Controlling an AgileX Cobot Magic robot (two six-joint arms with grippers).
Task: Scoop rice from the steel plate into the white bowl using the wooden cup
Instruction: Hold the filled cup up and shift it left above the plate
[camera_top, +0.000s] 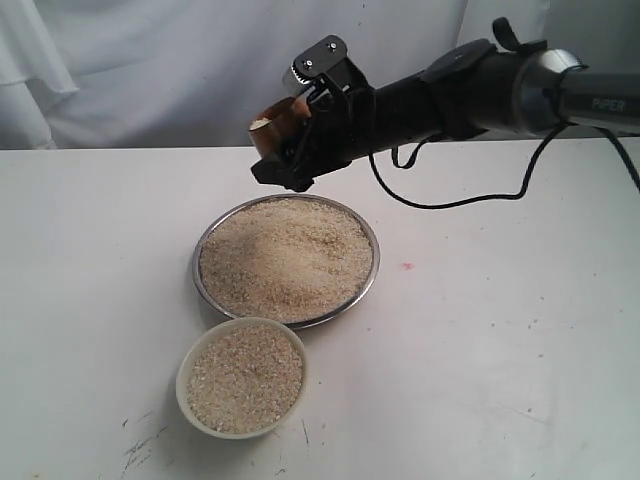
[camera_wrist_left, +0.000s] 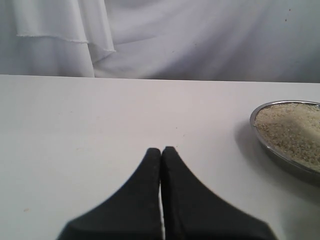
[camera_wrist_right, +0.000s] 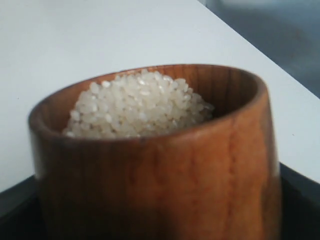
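Observation:
My right gripper is shut on the wooden cup, held in the air behind the far rim of the steel plate. The cup is tilted and holds a heap of rice. More rice covers the steel plate. In front of the plate stands the white bowl, with rice in it. My left gripper is shut on nothing, high over the bare table, with the plate's rim off to one side.
A white cloth hangs behind the white table. A black cable loops down from the right arm above the table.

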